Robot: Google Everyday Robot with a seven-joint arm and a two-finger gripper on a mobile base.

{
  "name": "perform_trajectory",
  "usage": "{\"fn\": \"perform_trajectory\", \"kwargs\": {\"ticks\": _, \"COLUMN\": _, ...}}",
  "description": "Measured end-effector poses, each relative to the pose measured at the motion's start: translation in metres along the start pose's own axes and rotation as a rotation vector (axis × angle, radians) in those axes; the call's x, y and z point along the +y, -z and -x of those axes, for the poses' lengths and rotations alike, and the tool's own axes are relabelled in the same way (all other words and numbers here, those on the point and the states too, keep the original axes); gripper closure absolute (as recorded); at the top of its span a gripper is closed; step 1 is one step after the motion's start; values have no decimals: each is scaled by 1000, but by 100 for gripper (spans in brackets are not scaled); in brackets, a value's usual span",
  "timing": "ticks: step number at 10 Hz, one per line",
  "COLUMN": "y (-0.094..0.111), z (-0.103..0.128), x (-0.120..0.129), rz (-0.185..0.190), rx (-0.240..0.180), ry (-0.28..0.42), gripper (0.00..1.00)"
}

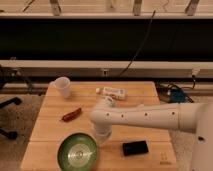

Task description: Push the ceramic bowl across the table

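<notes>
The ceramic bowl (77,151) is green with a pale ringed centre and sits at the near edge of the light wooden table (50,117), left of middle. My white arm reaches in from the right. My gripper (102,135) points down just right of the bowl's rim, close against it; I cannot tell whether it touches.
A small white cup (63,86) stands upright at the far left corner. A red-brown packet (71,115) lies left of centre. A white tube (112,92) lies at the far middle. A black flat object (135,148) lies near the front right.
</notes>
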Motion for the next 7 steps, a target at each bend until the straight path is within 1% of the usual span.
{"fn": "perform_trajectory", "kwargs": {"ticks": 4, "y": 0, "z": 21, "x": -8, "rz": 5, "rx": -1, "ry": 60, "gripper": 99}}
{"fn": "perform_trajectory", "kwargs": {"ticks": 7, "y": -3, "z": 40, "x": -15, "rz": 21, "rx": -6, "ry": 120, "gripper": 99}}
